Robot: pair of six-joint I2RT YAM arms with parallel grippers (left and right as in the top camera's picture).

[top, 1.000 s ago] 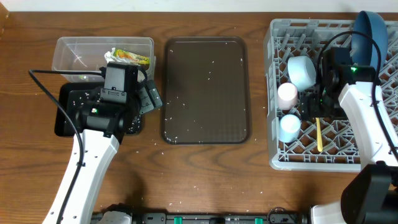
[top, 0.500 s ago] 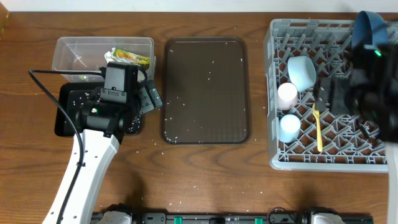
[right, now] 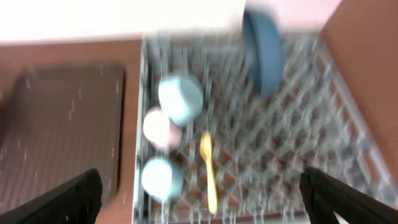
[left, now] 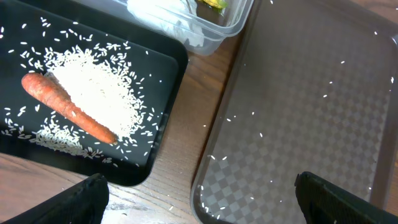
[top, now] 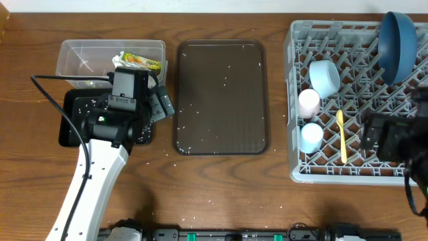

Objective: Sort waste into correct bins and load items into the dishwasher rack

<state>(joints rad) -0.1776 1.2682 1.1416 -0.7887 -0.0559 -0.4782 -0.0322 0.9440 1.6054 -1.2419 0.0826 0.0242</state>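
Only your left wrist shows the short orange carrot piece [left: 69,111].
On white rice [left: 102,87], 9 o'clock; left claw [left: 202,196], right claw [right: 199,193] spread.

We see a large dark brown rectangular plastic serving tray [top: 221,100] with rounded corners and a finely textured floor. It lies flat at the middle of the brown wooden table [top: 221,201], its long sides running from twelve to six o'clock. At twelve o'clock, beyond the table's far edge, runs a pale white strip [top: 200,5]. At ten o'clock a sliver of lighter wood [top: 3,20] shows, too small to identify.
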